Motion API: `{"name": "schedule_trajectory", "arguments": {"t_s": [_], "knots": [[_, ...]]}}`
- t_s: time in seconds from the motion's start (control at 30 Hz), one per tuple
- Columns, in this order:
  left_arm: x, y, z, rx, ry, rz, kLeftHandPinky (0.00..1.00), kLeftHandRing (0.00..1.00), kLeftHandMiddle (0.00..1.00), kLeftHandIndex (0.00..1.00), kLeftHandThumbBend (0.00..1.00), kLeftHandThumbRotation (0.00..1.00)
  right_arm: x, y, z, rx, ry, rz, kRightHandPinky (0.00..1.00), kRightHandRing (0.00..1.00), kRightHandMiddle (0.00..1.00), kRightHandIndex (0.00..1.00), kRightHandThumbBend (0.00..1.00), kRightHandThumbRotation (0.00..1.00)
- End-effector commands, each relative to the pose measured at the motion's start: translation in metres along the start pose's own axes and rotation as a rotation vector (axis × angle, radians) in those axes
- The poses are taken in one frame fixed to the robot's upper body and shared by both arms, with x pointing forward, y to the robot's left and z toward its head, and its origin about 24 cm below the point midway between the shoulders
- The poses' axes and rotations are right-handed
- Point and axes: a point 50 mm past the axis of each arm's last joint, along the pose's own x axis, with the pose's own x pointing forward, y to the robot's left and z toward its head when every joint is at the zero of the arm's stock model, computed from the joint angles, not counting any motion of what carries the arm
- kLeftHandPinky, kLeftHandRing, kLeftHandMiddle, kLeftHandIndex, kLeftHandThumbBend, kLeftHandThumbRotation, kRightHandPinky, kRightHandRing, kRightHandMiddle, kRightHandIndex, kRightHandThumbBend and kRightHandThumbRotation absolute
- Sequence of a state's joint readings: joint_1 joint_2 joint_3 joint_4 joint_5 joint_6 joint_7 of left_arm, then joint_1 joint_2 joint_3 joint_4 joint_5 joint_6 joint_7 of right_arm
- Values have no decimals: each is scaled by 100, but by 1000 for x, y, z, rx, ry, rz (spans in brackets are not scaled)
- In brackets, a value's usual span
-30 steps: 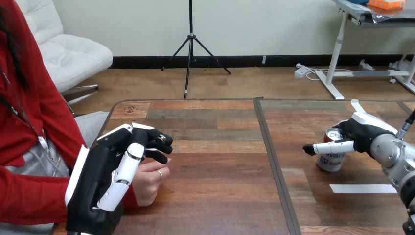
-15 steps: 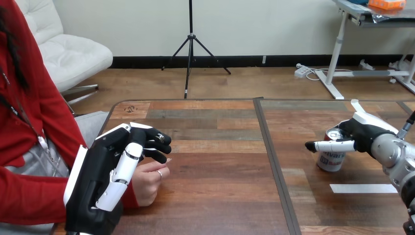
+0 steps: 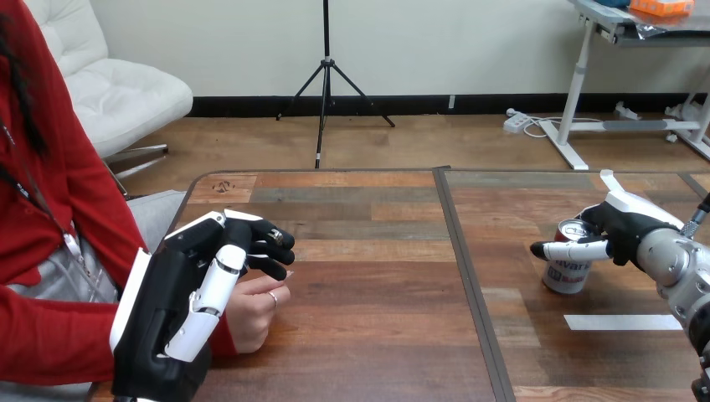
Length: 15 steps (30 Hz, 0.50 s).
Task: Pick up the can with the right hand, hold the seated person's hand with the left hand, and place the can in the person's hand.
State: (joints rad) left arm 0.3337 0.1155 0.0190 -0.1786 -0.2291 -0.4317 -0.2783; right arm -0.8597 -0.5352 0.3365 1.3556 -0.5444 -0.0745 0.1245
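Observation:
A red and white can point(image 3: 568, 270) stands upright on the right part of the wooden table point(image 3: 377, 335). My right hand point(image 3: 624, 228) is around it: the straight white thumb point(image 3: 573, 249) crosses the can's front, and the dark fingers reach behind its top. The can rests on the table. At the left, the person's hand point(image 3: 255, 308) lies on the table near its edge. My left hand point(image 3: 180, 297) hovers well above it, with the fingers point(image 3: 270, 247) curled and the thumb alongside.
A white tape strip point(image 3: 624, 322) lies on the table just in front of the can. A dark seam point(image 3: 469, 285) runs front to back between the two table halves. The person's red sleeve point(image 3: 50, 335) fills the near left corner.
My right hand has slid a little to the right along the can, its thumb tip drawing back. The can, my left hand and the person's hand have stayed put.

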Motion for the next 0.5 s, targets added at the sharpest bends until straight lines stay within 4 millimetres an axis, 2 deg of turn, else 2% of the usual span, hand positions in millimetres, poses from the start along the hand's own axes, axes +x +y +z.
{"name": "schedule_trajectory", "arguments": {"t_s": [0.0,0.17,0.47], "knots": [[11,1,8,0,-57,-4,47,54,56,49,25,65,-2,-31,12,29,-54,-88,66,74,78,77,62,49],[11,2,8,5,-62,-5,47,54,55,49,24,65,-3,-33,12,29,-60,-98,62,70,75,74,61,42],[12,2,8,6,-63,-5,47,53,55,49,24,65,-3,-36,12,28,-59,-104,59,67,72,71,64,37]]}}
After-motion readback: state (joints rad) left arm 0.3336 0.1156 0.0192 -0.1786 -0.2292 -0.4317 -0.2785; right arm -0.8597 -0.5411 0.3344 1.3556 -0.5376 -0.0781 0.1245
